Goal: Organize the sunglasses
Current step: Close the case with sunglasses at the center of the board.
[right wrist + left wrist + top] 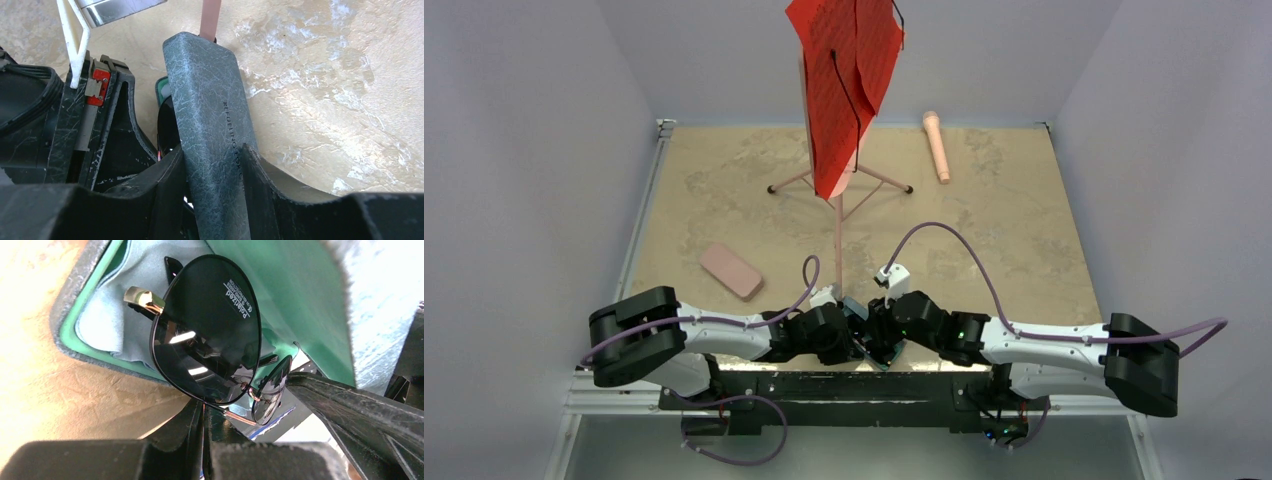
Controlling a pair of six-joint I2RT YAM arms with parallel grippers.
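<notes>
black sunglasses [205, 325]: dark lenses, thin frame, white "polarized" print on the larger-looking lens. they hang tilted over the open grey-blue case [65, 310], just above its green lining [300, 290] and the pale blue cloth [110, 315] lying inside.

my left gripper [202, 415]: fingers pressed together, pinching the bottom rim of the near lens.

my right gripper [212, 155]: fingers part open on either side of the case's raised lid; the lid's outer face is marbled grey-blue with dark lettering along it.

from above, both my grippers meet at the near edge of the tan table [1024, 230], centre.

further out: pink flat case [731, 270] to the left, well apart. pink microphone at the far right. red sheet on a stand [844, 80] at the far centre.
</notes>
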